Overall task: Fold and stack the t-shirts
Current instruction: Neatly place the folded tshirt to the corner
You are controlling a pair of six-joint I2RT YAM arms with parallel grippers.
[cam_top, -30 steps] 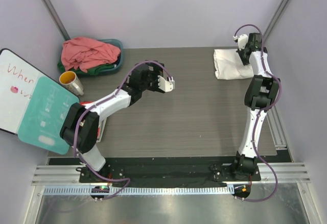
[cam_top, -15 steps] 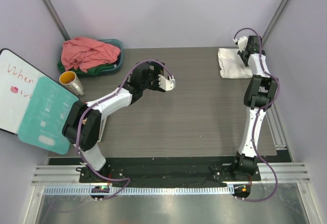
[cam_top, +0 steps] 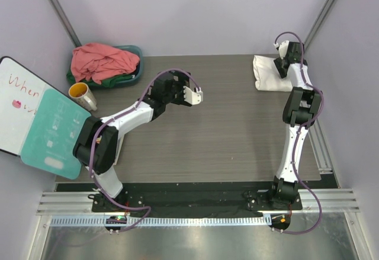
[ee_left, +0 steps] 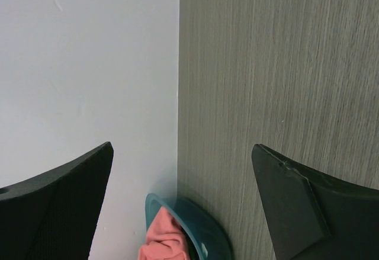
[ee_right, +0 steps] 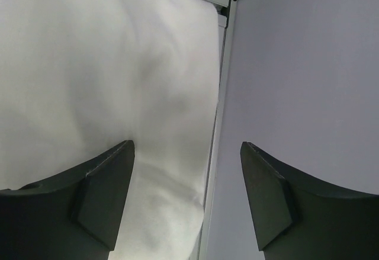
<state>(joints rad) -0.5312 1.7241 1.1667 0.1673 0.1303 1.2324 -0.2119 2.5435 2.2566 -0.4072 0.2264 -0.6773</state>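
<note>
From above, the white shirt [cam_top: 269,73] lies folded into a neat block in the far right corner of the table [cam_top: 225,147]. The right jaws hang just over its right edge, spread apart. The pink shirt [cam_top: 100,61] is heaped in a teal basin [cam_top: 137,53] at the far left corner, with the dark green shirt [cam_top: 121,81] showing beneath it at the basin's near side. A cup [cam_top: 83,96] stands just beside the basin, and a whiteboard [cam_top: 15,103] leans past the left edge. The left jaws hover above the middle of the table, wide open and empty, well apart from any cloth.

The left wrist camera looks along bare table [ee_left: 284,64] toward the far left corner. Both jaw tips are spread to the frame's sides with nothing between them. The basin's rim [ee_left: 201,224] and a bit of pink shirt [ee_left: 163,239] sit low in view.

The right wrist camera shows the white shirt [ee_right: 89,64] filling the left of the frame, its edge close to the side rail [ee_right: 219,124]. The jaws stand wide over that edge and grip nothing.

The shirts are light, limp cloth that will sag and unfold if lifted by one point. The pink one is probably best pinched at a shoulder seam or hem, with both arms sharing the spread.
</note>
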